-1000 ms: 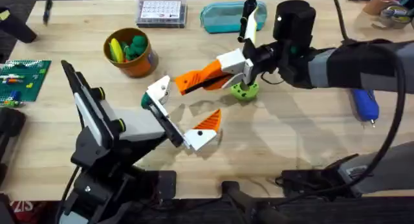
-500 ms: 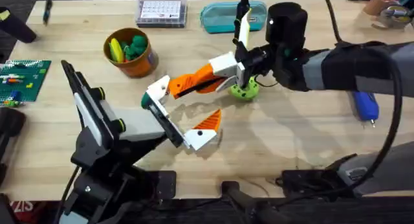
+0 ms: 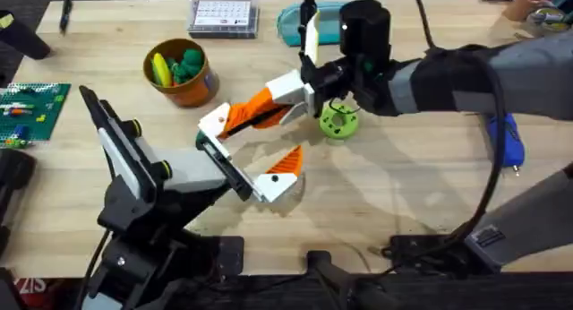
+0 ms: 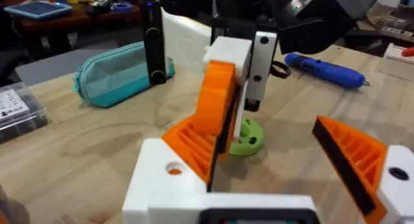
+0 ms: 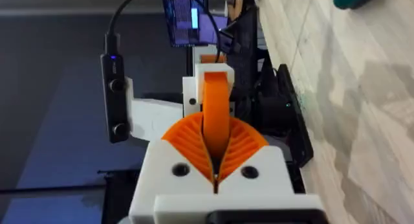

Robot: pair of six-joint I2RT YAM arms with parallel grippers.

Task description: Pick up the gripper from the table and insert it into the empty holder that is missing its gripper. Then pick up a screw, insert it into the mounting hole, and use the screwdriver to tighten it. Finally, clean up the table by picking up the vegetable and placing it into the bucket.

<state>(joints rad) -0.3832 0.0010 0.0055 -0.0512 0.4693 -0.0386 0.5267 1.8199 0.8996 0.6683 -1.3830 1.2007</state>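
The right hand (image 3: 304, 93) grips the long orange plastic finger (image 3: 255, 110), its wide base touching the left hand's bare white bracket (image 3: 213, 124)

gripper (image 3: 253, 110): long orange finger with black pad, lifted off the tabletop, tilted, its wide base meeting the holder.
holder (image 3: 215, 124): small bare white bracket at the far end of the black jaw bar, a round hole in its face.
screwdriver (image 3: 508, 142): thick blue handle, thin metal tip, lying flat at the right.
vegetable (image 3: 338, 122): lime-green holed slice, flat beneath the right hand.
bucket (image 3: 184, 84): orange-brown pail, upright, far left, holding yellow and green toy pieces.
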